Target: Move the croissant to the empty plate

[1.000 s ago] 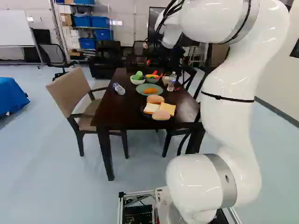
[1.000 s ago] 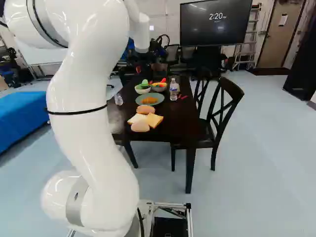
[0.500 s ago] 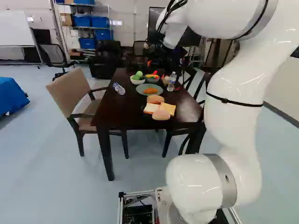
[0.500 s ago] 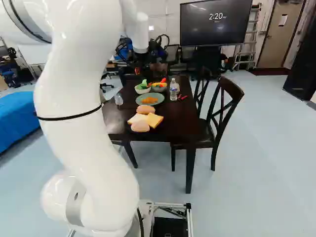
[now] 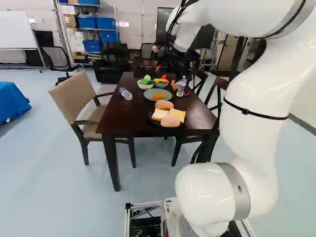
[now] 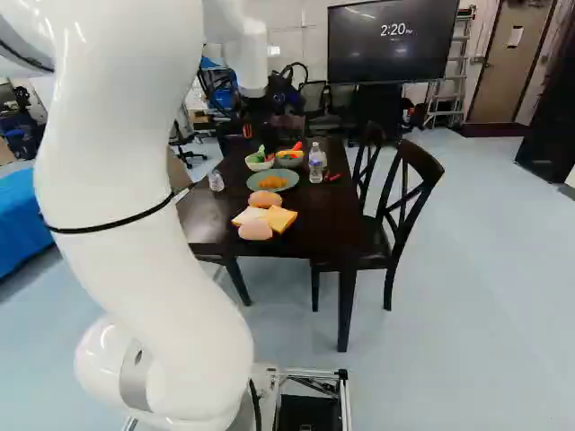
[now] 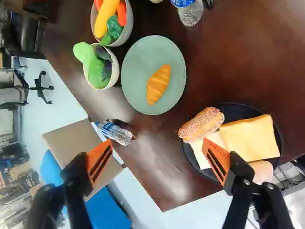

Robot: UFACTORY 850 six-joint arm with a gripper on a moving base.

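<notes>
In the left base view my gripper (image 5: pixel 179 62) is a dark shape over the table's far part, its fingertips hard to make out. Seen from the wrist, the gripper (image 7: pixel 159 160) stands wide open, nothing between its orange pads. The orange-brown croissant (image 7: pixel 158 84) lies on a green plate (image 7: pixel 135 71) ahead of the fingers, touched by neither. A black plate (image 7: pixel 189 160) beside it bears bread slices (image 7: pixel 251 138) and buns (image 7: pixel 202 124); one finger overlaps it in this view. The left base view also shows the croissant (image 5: pixel 159 96) on its green plate.
Two bowls of toy vegetables (image 7: pixel 114 78) (image 7: pixel 127 31) stand by the green plate. One water bottle (image 7: pixel 116 132) lies near the table edge; another (image 6: pixel 316 163) stands beyond the plate. Chairs (image 5: pixel 81 103) (image 6: pixel 404 211) flank the dark table (image 6: pixel 314 233).
My upper arm has swung outward, to the right in the left base view and to the left in the right base view. The base and the tabletop things have stayed put.
</notes>
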